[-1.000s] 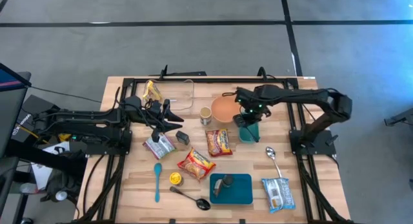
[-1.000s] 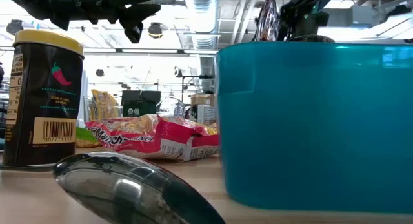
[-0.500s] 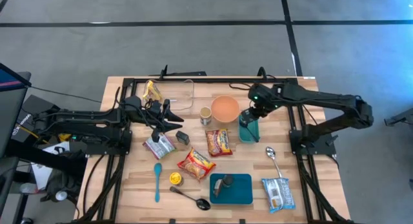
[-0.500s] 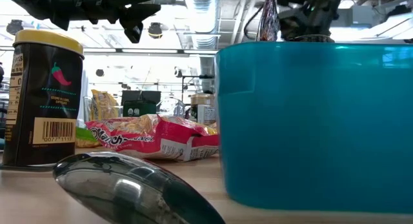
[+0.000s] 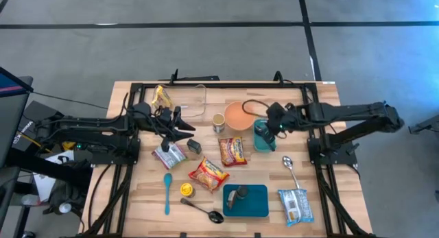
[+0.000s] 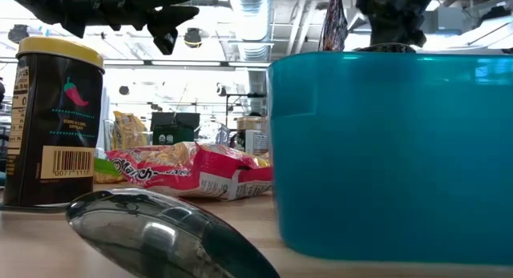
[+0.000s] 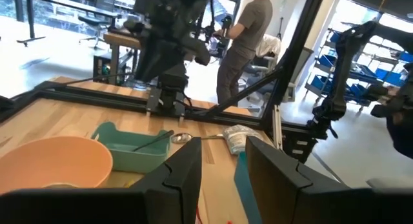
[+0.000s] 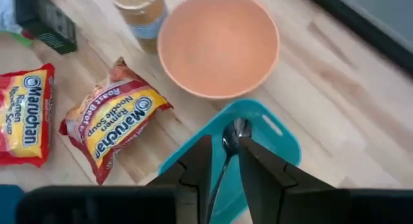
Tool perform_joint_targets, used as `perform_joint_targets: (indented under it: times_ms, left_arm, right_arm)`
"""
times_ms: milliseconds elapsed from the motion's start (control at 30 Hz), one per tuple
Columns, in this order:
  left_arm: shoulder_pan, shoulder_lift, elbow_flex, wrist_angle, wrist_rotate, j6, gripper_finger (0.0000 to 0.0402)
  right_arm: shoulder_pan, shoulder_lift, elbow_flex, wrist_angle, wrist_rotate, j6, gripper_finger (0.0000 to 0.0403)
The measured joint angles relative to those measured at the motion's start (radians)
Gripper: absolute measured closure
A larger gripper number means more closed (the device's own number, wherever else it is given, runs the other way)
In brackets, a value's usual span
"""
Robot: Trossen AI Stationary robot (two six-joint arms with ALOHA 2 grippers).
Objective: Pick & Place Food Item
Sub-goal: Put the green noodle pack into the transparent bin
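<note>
Two Maruchan ramen packs lie flat on the table's middle. A teal container stands right of them, next to the orange bowl. A metal spoon rests inside the container, its handle slanting up over the rim. My right gripper hangs above the container, pointing down at a slant. Its fingers stand slightly open and the spoon shows through the gap, untouched. My left gripper waits level at the left, open and empty.
A paper cup, a clear tub, snack bags and a small black box lie left of centre. Near the front are a spice jar, a blue spoon, metal spoons, a teal tray and a blue-white bag.
My right arm still reaches in from the table's right. Its gripper has risen from the teal container, drawn back a little toward the right edge and rolled. The container and the spoon have stayed in place.
</note>
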Motion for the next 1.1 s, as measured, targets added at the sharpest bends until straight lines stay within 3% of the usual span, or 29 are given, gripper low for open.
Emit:
perform_joint_targets:
  times_ms: [167,400,733,1100]
  left_arm:
    - [-0.040,0.000,0.000,-0.099,0.000,0.000,0.0286]
    - [-0.050,0.000,0.000,-0.290,0.002,-0.187,0.0286]
    - [-0.050,0.000,0.000,-0.450,-0.004,-0.294,0.0314]
    - [-0.051,0.000,0.000,-0.692,-0.044,-0.418,0.0397]
  right_arm:
    - [0.125,0.000,0.000,0.048,0.142,0.000,0.0331]
    - [0.234,0.000,0.000,0.092,0.257,0.001,0.0331]
    - [0.263,0.000,0.000,0.090,0.268,0.003,0.0331]
    - [0.262,0.001,0.000,0.090,0.267,0.003,0.0331]
